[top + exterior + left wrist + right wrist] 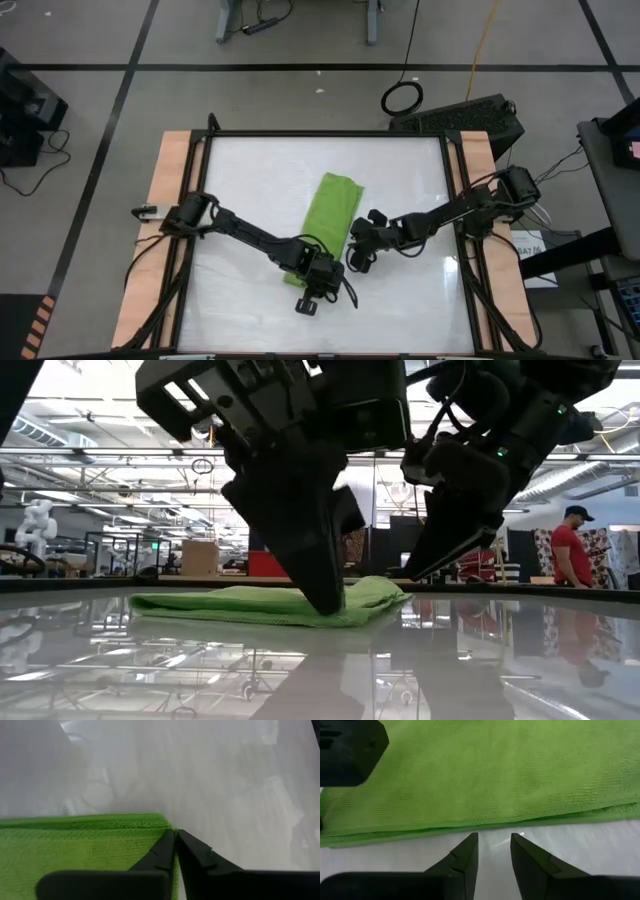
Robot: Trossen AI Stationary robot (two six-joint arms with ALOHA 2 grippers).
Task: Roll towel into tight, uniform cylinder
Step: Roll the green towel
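Observation:
The lime-green towel [325,215] lies flat on the white table as a long folded strip running from far to near. It also shows in the low view [230,603]. My left gripper [312,280] stands over the strip's near end, fingers down and shut at a towel corner [175,834]. My right gripper [358,255] is open just to the right of the strip. Its fingertips [492,840] hang over bare table beside the towel's long edge [485,822], touching nothing. My left gripper is shut on the towel's corner [165,822] at the strip's near end, pinched at the fingertips. The fingers come from above, pointing down [325,598]. The towel lies flat on the table; whether one layer or several is held, I cannot tell.
Wooden side rails [170,200] and a black frame [330,133] border the white tabletop. Bare table lies left, right and near of the towel. A person in a red shirt [575,550] stands in the room beyond the table.

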